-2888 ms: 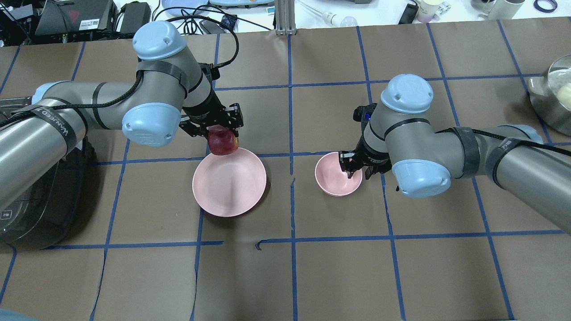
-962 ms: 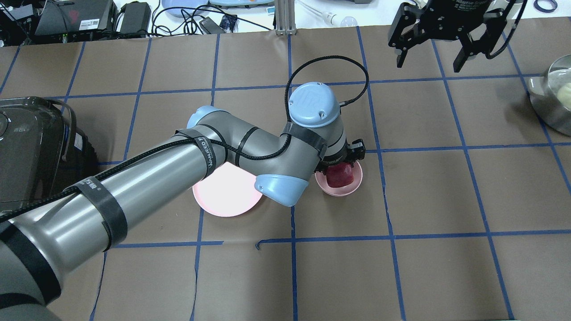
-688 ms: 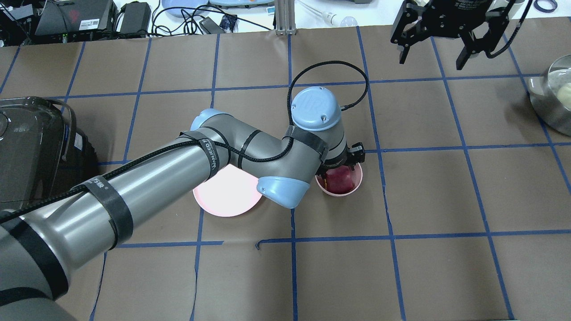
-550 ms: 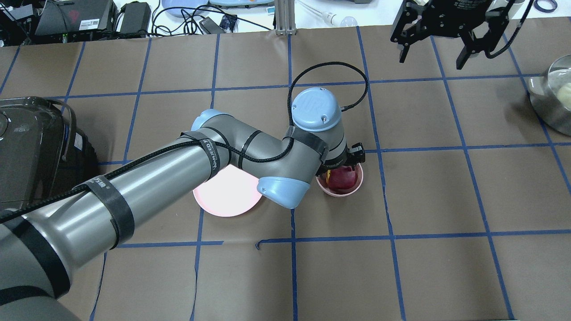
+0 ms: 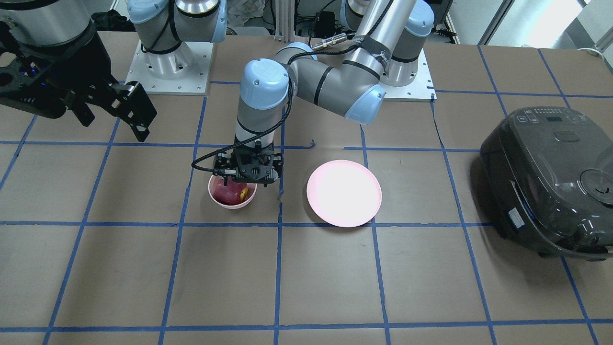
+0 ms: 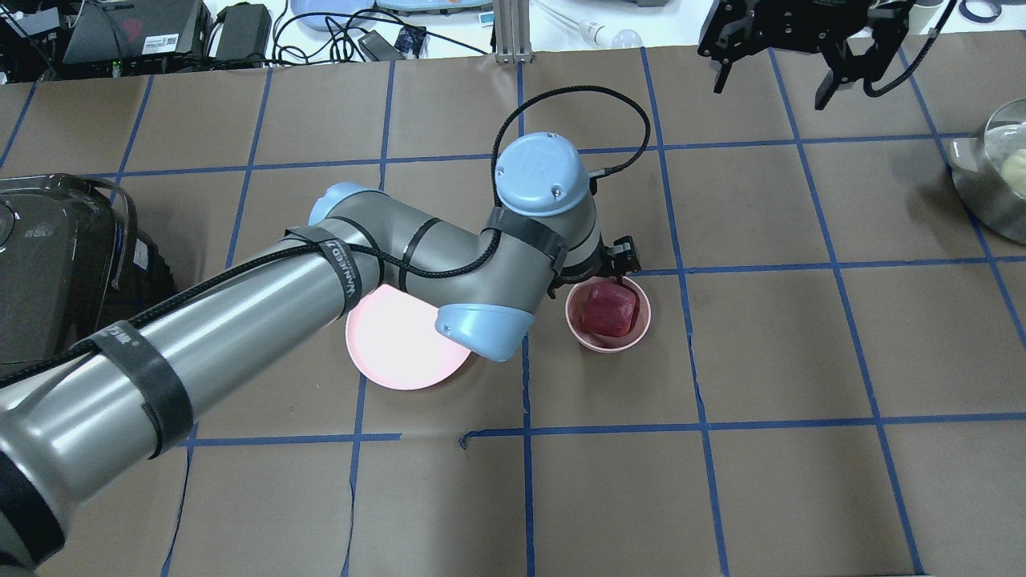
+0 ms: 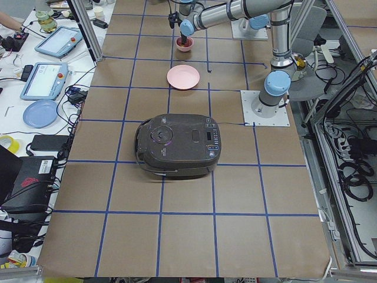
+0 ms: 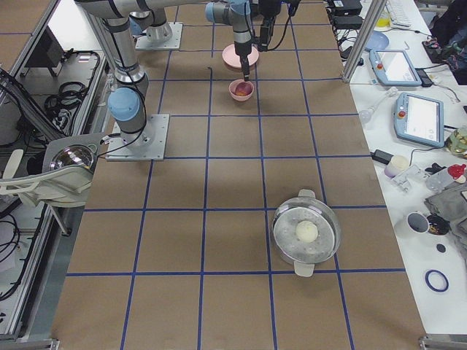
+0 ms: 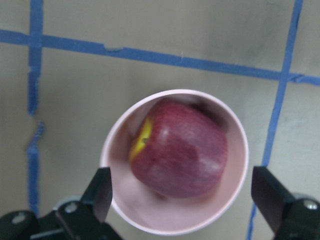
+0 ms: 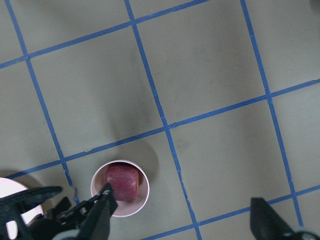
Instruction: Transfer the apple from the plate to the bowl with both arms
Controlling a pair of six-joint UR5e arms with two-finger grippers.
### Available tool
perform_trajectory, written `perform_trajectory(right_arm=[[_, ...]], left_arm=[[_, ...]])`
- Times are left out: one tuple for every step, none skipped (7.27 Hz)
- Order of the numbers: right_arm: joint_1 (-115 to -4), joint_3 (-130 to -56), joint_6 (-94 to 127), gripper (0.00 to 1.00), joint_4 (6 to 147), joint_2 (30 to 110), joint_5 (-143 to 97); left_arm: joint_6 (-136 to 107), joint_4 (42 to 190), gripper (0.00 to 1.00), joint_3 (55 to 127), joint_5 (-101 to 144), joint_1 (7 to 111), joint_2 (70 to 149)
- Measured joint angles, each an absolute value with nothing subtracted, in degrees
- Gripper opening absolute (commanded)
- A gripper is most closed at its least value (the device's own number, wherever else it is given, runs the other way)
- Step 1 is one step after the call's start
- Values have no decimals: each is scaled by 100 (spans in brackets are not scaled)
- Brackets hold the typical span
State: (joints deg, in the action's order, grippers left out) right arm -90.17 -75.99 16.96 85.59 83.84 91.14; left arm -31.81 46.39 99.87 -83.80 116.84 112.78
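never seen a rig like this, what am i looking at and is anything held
Two jointed robot arms work at a brown table taped into blue squares. Four pictures come from fixed cameras: facing the robot, over its shoulders, and from each table end; two come from cameras on the wrists. The small dark red apple lies in the small deep pink bowl, beside the wide shallow pink plate. The left gripper hangs open above it; the right gripper is open, raised aside. Nothing is held. A dark rice cooker and a metal pot stand apart.
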Motion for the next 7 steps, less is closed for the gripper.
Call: perform_trajectory(right_arm=[[-9017,-7627,1706,100,8574,8386,9114],[-9018,-7666,1715,100,8586,8390,9112],[-9018,-7686,1720,100,8597,8392,9111],[-9018,-7694,1722,100,8601,8393,9112],[-9018,-7697,1715,100,8603,8394,9112],[-9018,-7698,1693,100,8604,8394,9108],[-9018,-7699,1675,100,8604,8394,9107]], left_arm=[[-2506,4825,100,10146,-8477,11285,11021],[-1798,5087,100,10312,-8565,10826,10718],[-1122,5436,100,10407,-8690,10387,10381],[-563,5876,100,10412,-8806,9994,10010],[-275,6349,100,10317,-8863,9635,9642],[-149,6905,100,10056,-8884,9336,9334],[-103,7627,100,9603,-8894,9141,9114]])
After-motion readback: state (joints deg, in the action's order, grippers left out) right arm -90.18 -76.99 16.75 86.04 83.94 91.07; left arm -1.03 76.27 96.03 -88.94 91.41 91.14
